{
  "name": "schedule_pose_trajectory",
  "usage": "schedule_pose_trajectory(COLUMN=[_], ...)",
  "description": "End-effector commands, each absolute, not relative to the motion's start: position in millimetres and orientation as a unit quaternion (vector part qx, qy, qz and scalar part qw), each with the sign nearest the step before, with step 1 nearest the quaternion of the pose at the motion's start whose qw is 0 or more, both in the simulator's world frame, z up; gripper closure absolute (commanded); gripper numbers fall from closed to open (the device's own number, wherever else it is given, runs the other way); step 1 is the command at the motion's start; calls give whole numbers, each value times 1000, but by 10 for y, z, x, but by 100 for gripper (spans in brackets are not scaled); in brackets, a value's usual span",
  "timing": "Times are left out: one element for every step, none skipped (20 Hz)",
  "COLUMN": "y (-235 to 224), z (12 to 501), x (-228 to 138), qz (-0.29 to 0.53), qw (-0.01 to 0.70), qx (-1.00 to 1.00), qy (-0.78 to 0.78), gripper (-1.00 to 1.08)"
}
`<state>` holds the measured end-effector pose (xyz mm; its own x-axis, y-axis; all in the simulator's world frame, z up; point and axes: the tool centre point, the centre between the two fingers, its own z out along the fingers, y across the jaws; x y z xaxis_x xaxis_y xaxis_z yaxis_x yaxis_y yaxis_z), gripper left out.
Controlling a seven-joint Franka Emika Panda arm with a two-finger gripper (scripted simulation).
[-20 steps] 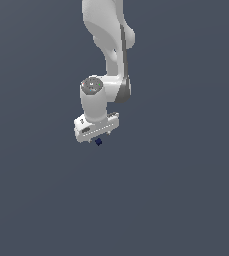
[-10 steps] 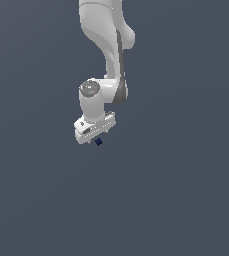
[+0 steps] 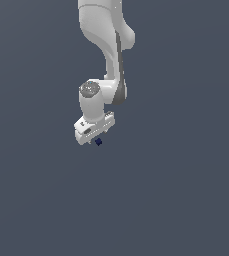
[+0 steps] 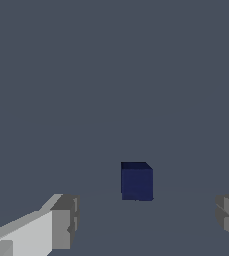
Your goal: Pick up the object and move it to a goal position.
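In the wrist view the two grey fingertips (image 4: 61,222) stand spread wide at the lower corners of the frame, and the gripper (image 4: 146,220) has nothing between them yet. The cube (image 4: 136,181), dark navy and tiny, sits just right of centre in the lower half of that frame, in line with the gap but a little beyond the tips, touching neither one. It rests flat on the plain grey floor (image 4: 111,75).

From where I stand, the task looks barely begun: the hand is lined up over the cube, but the grasp, the lift and the carry to the goal are all still to do. I see no goal marker anywhere.

The cube has no long axis to speak of. One face looks square toward the wrist camera, its top edge level, so its side faces seem roughly lined up with the fingertips.

Farther off, the exterior view shows the white arm (image 3: 108,45) hanging down from the top centre, the cube a small dark speck just under its hand, slightly left of frame centre.
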<state>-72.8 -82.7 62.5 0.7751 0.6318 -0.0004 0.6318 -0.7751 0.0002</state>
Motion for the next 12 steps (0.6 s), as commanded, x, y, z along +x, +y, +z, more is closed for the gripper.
schedule_pose_trajectory(y=[-824,-826,-827,-824,-826,-823,-825,-823,-825,-823,-824,-825], z=[589,562,530,492,449,400,348,301,259,224,195,171], x=[-730,-732,-733,-734,-737,-738,-740,-741,-742,-741,-741,-740], qz=[0,0,0,0,0,0,0,0,0,0,0,0], qw=[0,0,0,0,0,0,0,0,0,0,0,0], qx=[942,942,942,942,942,942,942,941,941,941,941,941], qy=[336,336,336,336,336,337,337,337,337,337,337,337], gripper=[-92,-92,-92,-92,-92,-92,-92,-92,-92,-92,-92,-92])
